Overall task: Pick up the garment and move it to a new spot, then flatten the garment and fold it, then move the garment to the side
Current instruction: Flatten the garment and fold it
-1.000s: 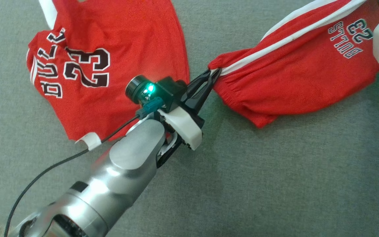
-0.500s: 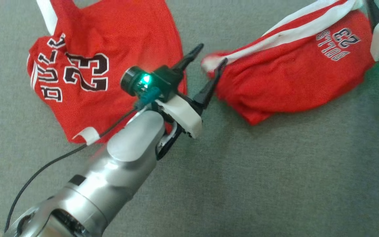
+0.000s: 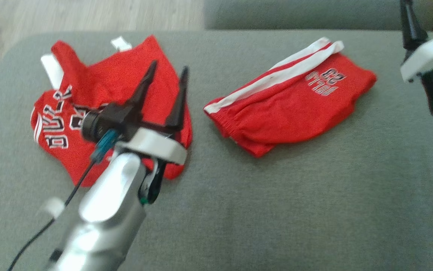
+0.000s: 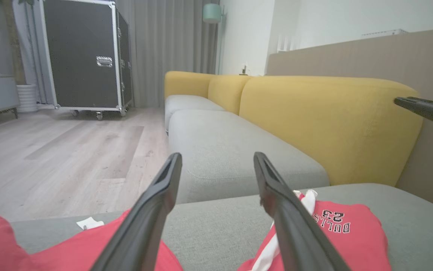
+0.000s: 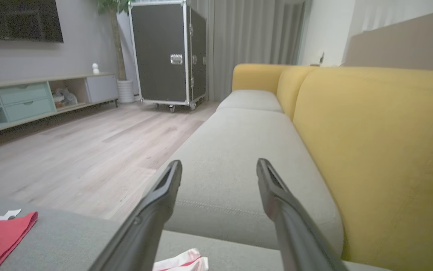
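The garment, a pair of red shorts (image 3: 288,105) with white side stripes and a "BULLS 23" print, lies loosely folded on the grey sofa cushion (image 3: 276,210). Nothing holds it. My left gripper (image 3: 168,69) hangs open and empty to the left of the shorts, over a red "23" jersey (image 3: 58,128). The left wrist view looks between its spread fingers (image 4: 163,188) at the shorts (image 4: 352,233) low on the right. My right gripper (image 5: 218,165) is open and empty too. Its white mount (image 3: 427,56) sits at the far right, beyond the shorts' right end.
The jersey (image 4: 69,248) lies crumpled on the cushion's left end, close to the edge and the wooden floor (image 3: 88,15). A yellow backrest (image 4: 325,124) runs along the far seats' right side. More grey seats (image 5: 239,158) continue beyond. A black wheeled case (image 5: 167,52) stands far off.
Both grippers opened and let go of the shorts, which dropped onto the cushion. Both arms rose and drew back, the left one over the jersey. The head camera also shifted.
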Robot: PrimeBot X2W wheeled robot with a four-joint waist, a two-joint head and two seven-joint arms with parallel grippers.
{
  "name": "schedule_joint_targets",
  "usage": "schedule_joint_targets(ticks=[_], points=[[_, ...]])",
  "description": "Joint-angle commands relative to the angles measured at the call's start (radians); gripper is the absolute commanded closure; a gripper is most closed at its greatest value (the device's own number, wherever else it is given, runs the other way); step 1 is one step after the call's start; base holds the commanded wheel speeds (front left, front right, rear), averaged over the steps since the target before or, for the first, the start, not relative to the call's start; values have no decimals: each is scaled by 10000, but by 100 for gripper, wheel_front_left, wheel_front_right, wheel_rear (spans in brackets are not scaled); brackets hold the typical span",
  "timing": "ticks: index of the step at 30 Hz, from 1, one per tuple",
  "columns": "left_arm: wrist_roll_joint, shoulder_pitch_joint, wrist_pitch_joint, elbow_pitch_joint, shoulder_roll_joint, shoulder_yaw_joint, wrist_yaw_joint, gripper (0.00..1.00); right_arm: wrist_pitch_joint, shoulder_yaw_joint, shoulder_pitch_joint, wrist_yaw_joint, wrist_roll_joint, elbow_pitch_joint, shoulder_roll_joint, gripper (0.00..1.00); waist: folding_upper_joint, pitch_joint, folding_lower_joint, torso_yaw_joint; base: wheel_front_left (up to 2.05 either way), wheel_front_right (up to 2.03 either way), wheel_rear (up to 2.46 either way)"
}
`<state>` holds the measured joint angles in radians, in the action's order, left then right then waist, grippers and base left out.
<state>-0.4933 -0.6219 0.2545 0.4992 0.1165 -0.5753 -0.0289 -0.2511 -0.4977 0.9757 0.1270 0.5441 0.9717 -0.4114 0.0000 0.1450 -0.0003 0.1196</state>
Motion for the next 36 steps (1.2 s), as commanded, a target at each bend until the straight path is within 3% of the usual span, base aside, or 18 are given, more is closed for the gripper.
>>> schedule_joint_targets(ticks=[1, 4, 9, 18, 28, 33, 36], points=[[127, -36, 71, -411, 261, 501, -95, 0, -103, 187, -435, 37, -198, -339, -96, 0, 0, -551, 3, -387, 0, 0, 0], [581, 948, 71, -1077, 312, 1249, -377, 0, -104, 1433, -1670, 37, -881, -1379, 174, 0, 0, -954, 3, -578, 0, 0, 0], [987, 2595, 72, -1813, 116, 2094, -250, 0, -105, 3116, -3958, 37, -1904, -2940, 1036, 0, 0, -1464, 3, -756, 0, 0, 0], [1616, 4509, 72, -2468, -403, 2969, 269, 0, -106, 4297, -6681, 37, -3101, -4164, 2536, 0, 0, -1566, 3, -1024, 0, 0, 0], [2087, 4471, 72, -2725, -637, 3372, 704, 0, 471, 4646, -6674, 37, -3688, -4982, 2806, 0, 0, -987, 3, -828, 0, 0, 0], [2098, 4007, 72, -2749, -657, 3160, 844, 0, 1243, 4940, -5809, 37, -4315, -4871, 2511, 0, 0, -289, 3, -369, 0, 0, 0], [1946, 3725, 72, -2681, -659, 2941, 821, 0, 1926, 5209, -5059, 37, -4458, -4492, 2698, 0, 0, 139, 3, -31, 0, 0, 0]])
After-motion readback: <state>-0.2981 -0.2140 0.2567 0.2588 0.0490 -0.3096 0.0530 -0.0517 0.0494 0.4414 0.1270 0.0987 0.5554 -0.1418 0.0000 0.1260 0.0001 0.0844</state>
